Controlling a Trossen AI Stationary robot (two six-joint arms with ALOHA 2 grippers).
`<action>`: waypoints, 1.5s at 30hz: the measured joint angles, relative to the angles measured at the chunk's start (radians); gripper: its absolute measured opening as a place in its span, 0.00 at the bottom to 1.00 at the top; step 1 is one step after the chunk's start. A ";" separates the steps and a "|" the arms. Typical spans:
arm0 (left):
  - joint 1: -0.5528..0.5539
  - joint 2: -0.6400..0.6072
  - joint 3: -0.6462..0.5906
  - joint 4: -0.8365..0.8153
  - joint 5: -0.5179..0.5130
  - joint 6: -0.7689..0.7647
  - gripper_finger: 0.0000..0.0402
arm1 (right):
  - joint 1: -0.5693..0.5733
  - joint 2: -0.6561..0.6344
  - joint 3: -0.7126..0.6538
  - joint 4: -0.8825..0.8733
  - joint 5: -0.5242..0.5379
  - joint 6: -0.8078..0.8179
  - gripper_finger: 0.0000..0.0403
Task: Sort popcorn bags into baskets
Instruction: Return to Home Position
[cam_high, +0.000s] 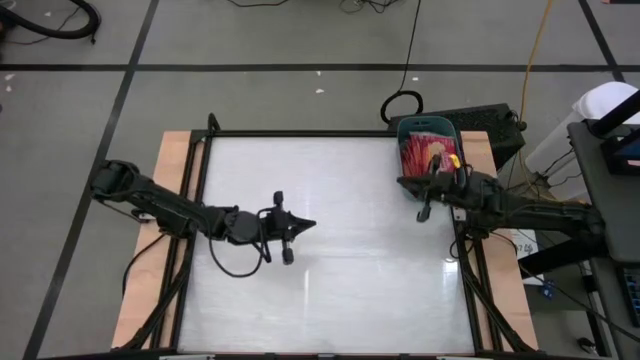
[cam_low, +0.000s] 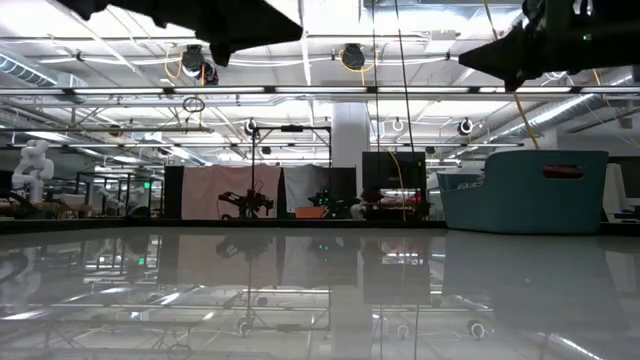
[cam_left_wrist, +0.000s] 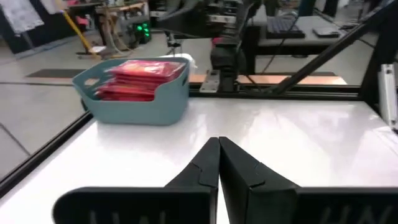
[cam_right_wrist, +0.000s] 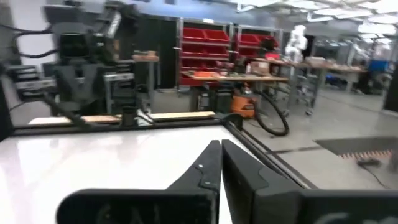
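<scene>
About midway between the front and back of the white glossy table top (cam_high: 350, 300), left of centre, the left gripper (cam_left_wrist: 219, 143) hangs above the surface. Its two dark fingers are pressed together to a point and hold nothing. A loose black cable (cam_high: 232, 268) loops beneath its wrist.

Farther back, on the right side, the right gripper (cam_right_wrist: 221, 144) is raised above the table, close by the near rim of the bin. Its fingers likewise meet at a point, with nothing between them.

At the far right corner stands the small teal-blue rectangular plastic bin (cam_left_wrist: 146, 107) with rounded corners. It holds the flat red popcorn packets (cam_left_wrist: 146, 70), stacked to about rim height. These are the only packets in view, so the sorting appears complete.

What remains is judged to be the retreat of both arms to rest.
- **Right arm:** it should rise clear of the bin's rim before it swings back. A low sideways pull could catch the wall and drag or tip the light bin.
- **Left arm:** its dangling cable should be drawn back without sweeping the surface.
- **Both arms:** fingers are best held together, with each arm folding toward its own side so that their paths never cross.
</scene>
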 joint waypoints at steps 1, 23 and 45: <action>-0.005 0.000 -0.015 0.018 -0.012 0.001 0.02 | 0.006 0.003 -0.011 0.016 -0.013 -0.010 0.02; 0.005 -0.121 -0.398 0.358 -0.093 0.003 0.02 | 0.152 0.007 -0.128 0.006 -0.043 -0.034 0.00; -0.021 -0.152 -0.530 0.447 -0.064 0.000 0.01 | 0.153 0.007 -0.230 0.005 -0.100 0.029 0.00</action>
